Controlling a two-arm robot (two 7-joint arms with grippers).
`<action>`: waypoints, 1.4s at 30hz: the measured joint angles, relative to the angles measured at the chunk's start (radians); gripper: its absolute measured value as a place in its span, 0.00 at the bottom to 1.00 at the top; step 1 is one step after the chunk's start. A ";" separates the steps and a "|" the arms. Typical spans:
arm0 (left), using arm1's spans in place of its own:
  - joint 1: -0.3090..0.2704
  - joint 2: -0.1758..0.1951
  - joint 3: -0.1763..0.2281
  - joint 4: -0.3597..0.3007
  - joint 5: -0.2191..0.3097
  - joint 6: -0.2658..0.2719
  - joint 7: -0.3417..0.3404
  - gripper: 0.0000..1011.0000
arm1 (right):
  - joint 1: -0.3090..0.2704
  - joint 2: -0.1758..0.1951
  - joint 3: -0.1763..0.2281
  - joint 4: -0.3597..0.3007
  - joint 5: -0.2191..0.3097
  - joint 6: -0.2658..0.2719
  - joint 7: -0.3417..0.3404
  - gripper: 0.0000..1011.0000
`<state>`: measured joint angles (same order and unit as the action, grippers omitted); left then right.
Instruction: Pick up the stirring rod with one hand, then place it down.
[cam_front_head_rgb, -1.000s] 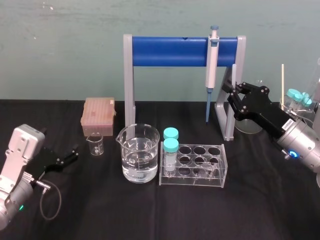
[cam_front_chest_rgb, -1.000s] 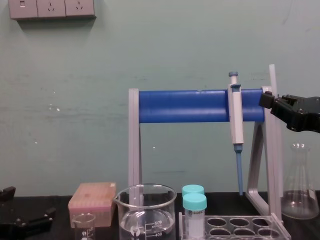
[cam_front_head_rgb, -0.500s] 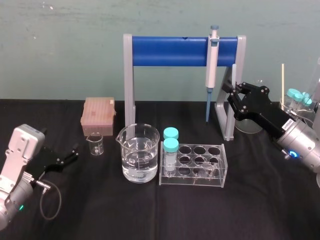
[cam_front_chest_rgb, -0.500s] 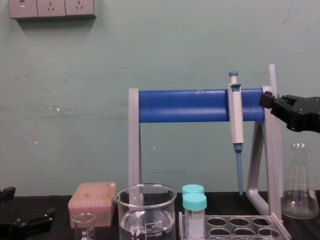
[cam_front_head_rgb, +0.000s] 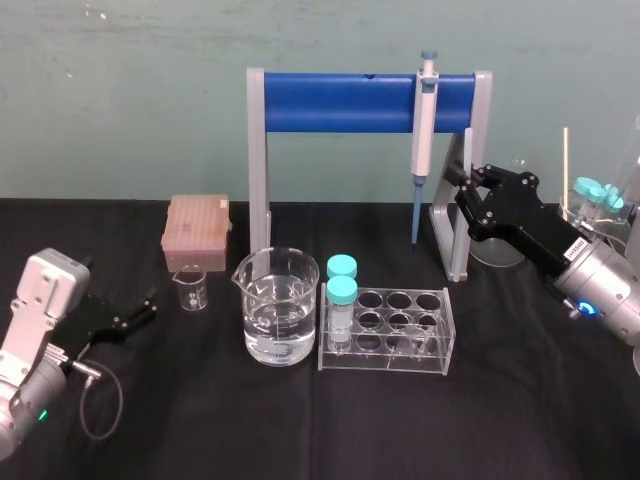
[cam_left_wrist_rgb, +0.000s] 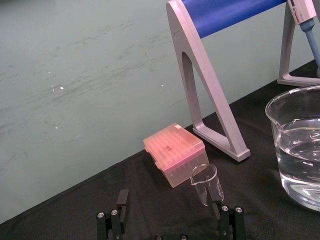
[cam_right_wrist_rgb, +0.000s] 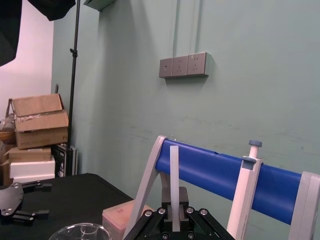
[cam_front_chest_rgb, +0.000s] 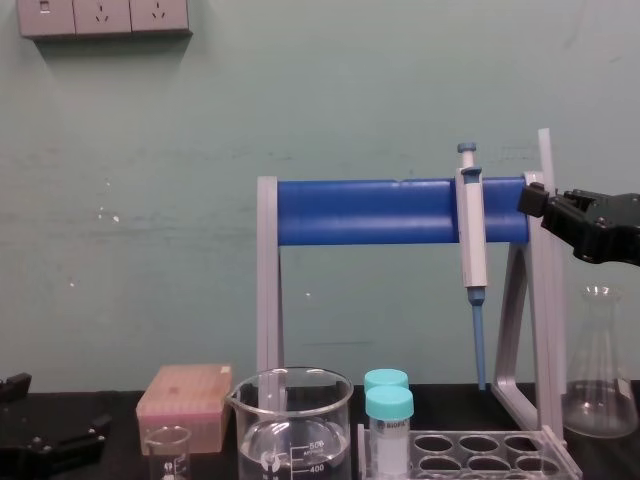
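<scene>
Both angular black jaws of your raised right gripper (cam_right_wrist_rgb: 176, 202) are pinching the stirring rod (cam_right_wrist_rgb: 174, 165) upright — thin, pale, straight glass — beside the blue-barred rack (cam_front_head_rgb: 340, 102); your left gripper (cam_front_head_rgb: 150, 305) is lying low, jaws spread.

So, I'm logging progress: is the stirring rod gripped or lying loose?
Gripped: the right gripper is shut on the stirring rod, holding it upright beside the pipette stand. The left gripper rests open at left.

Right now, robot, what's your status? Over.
Right pincer raised, shut on rod, rod upright. Left pincer open, low at left. Stand close by rod, pipette hanging on it.
</scene>
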<state>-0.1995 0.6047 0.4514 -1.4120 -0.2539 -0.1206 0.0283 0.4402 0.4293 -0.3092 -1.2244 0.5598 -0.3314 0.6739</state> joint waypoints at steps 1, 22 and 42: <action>0.000 0.000 0.000 0.000 0.000 0.000 0.000 0.99 | 0.000 0.000 0.000 0.000 0.000 0.000 0.000 0.07; 0.000 0.000 0.000 0.000 0.000 0.000 0.000 0.99 | 0.000 0.000 0.000 0.000 0.000 0.000 0.000 0.07; 0.000 0.000 0.000 0.000 0.000 0.000 0.000 0.99 | 0.017 0.011 -0.027 0.018 0.004 0.046 0.071 0.07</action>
<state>-0.1995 0.6047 0.4514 -1.4120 -0.2539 -0.1205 0.0283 0.4572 0.4400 -0.3358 -1.2068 0.5643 -0.2851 0.7445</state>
